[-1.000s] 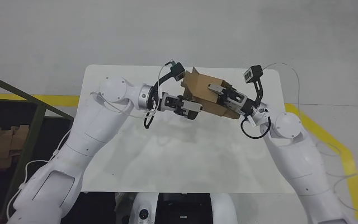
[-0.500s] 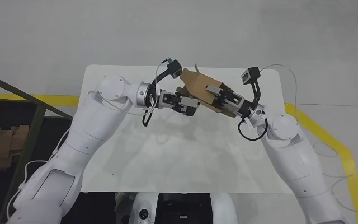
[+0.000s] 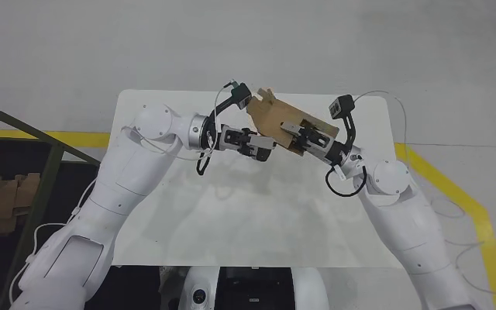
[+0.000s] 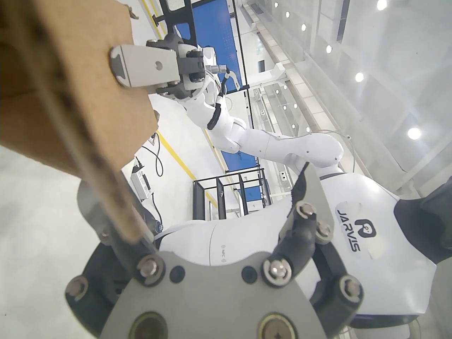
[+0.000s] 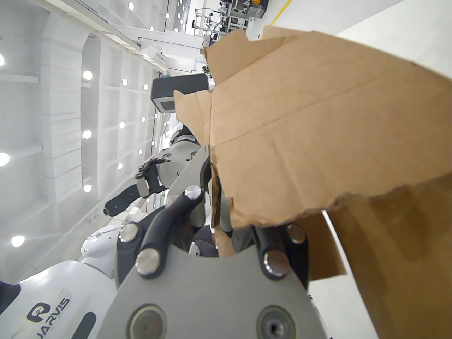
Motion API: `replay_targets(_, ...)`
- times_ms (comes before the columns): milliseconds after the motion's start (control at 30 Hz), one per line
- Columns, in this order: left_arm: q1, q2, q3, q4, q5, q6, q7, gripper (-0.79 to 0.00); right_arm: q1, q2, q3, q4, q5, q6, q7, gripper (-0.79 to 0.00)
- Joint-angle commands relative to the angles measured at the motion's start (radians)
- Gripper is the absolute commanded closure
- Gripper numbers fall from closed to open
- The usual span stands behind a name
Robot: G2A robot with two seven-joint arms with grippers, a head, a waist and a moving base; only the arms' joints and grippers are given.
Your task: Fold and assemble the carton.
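Now the carton is up in the air between the two arms.
The carton (image 3: 277, 118) hangs above the far half of the table (image 3: 232, 232), its flaps loose. The right gripper (image 3: 291, 128) is clamped on one wall. The left gripper (image 3: 265, 146) stands spread, a cardboard edge against one finger. The box looks light, stiff across its panels but weak at the creases and torn rim, so a flat wall near a fold seems the best hold.
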Motion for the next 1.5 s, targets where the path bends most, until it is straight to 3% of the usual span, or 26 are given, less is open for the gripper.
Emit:
replay_targets(0, 0.001, 0.000, -0.002, 0.000, -0.003, 0.000, 0.001, -0.785, 0.004, -0.001, -0.001, 0.003, 0.000, 0.002, 0.000, 0.000)
replay_targets(267, 0.019, 0.007, -0.027, -0.003, -0.002, -0.002, -0.011, -0.785, 0.012, 0.000, 0.037, 0.047, 0.040, -0.011, 0.042, 0.000)
replay_targets(767, 0.159, 0.055, -0.189, -0.053, 0.064, -0.021, 0.006, -0.785, -0.009, 0.025, 0.130, 0.124, 0.118, -0.059, 0.326, 0.000)
replay_targets(933, 0.181, 0.068, -0.214, -0.102, 0.218, -0.096, 0.028, -0.785, -0.007, 0.036, 0.163, 0.119, 0.142, 0.000, 0.414, 0.000)
replay_targets(1167, 0.217, 0.082, -0.254, -0.183, 0.429, -0.293, 0.129, -0.785, 0.023, 0.050, 0.184, 0.121, 0.106, 0.105, 0.478, 0.000)
replay_targets(1467, 0.227, 0.085, -0.270, -0.196, 0.456, -0.320, 0.170, -0.785, 0.041, 0.051, 0.182, 0.145, 0.124, 0.115, 0.478, 0.000)
